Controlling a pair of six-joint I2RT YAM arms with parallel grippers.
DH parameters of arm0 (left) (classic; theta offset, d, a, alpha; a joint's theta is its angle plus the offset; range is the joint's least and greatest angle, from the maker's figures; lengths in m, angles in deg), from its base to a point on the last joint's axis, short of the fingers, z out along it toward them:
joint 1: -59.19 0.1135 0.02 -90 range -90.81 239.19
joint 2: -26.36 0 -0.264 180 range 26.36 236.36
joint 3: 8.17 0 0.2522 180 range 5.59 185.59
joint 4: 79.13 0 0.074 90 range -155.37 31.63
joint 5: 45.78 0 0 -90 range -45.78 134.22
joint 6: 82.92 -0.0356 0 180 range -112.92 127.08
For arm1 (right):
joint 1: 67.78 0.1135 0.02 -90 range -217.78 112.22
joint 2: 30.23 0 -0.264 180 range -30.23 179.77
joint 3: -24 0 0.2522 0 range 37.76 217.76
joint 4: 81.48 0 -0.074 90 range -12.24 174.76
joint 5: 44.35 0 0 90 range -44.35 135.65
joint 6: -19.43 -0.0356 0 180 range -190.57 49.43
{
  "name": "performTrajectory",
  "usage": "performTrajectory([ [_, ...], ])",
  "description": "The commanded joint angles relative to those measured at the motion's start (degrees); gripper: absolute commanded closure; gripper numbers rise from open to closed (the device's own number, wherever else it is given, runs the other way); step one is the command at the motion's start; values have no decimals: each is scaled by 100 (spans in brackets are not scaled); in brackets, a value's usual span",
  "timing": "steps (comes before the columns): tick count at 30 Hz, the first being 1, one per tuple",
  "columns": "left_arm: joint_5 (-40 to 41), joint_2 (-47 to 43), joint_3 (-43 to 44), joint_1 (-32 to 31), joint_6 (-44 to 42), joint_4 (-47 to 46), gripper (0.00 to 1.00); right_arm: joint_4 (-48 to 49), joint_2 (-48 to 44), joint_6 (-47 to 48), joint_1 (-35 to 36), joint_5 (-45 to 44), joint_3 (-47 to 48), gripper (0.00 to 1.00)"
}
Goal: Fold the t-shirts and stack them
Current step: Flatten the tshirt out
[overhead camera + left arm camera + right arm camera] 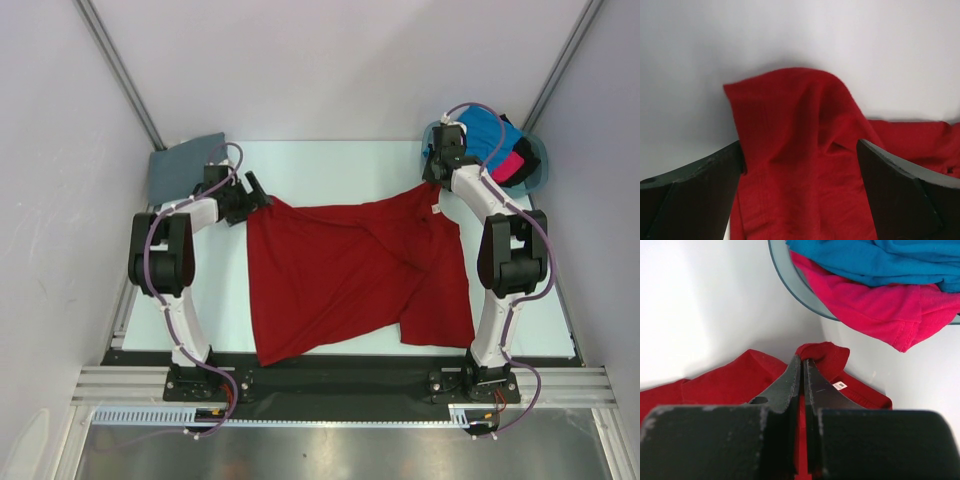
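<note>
Soft, creased deep red t-shirt [340,280] lies widthways, label end toward the far right corner (right gripper [803,360] pinches it; left gripper [800,145] gapes around a fold).

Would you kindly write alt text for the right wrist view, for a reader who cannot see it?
The right claw is shut on a bunched edge of the deep red t-shirt, which lies on the white table. Beyond it, a teal basket holds a bright blue t-shirt on top of a hot pink t-shirt.
</note>
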Motion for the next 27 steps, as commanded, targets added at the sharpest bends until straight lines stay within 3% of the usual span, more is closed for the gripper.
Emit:
performTrajectory([
  [1, 495, -231, -242, 2, 11, 604, 0, 56, -393, 71, -30, 49, 31, 100],
  [9, 576, -161, -313, 151, -68, 667, 0, 38, -429, 79, -39, 67, 22, 100],
  [12, 453, -11, -181, 160, -68, 675, 11, 12, -438, 79, -39, 85, 22, 100],
  [13, 417, 50, -146, 152, -68, 667, 21, 3, -455, 79, -56, 76, 13, 100],
  [18, 303, 182, -31, 178, -51, 649, 39, -15, -525, 79, -65, 67, 5, 100],
  [19, 285, 182, -22, 178, -60, 640, 50, 3, -534, 79, -65, 58, -4, 100],
  [21, 232, 217, 4, 178, -42, 631, 54, -6, -534, 79, -74, 76, 4, 100],
  [22, 197, 235, 56, 178, -51, 631, 66, -6, -534, 71, -74, 76, 4, 100],
  [24, 136, 314, 135, 178, -60, 649, 72, -6, -526, 79, -65, 93, 4, 100],
  [27, 57, 410, 329, 178, -95, 710, 90, -15, -508, 71, -74, 111, 4, 100],
])
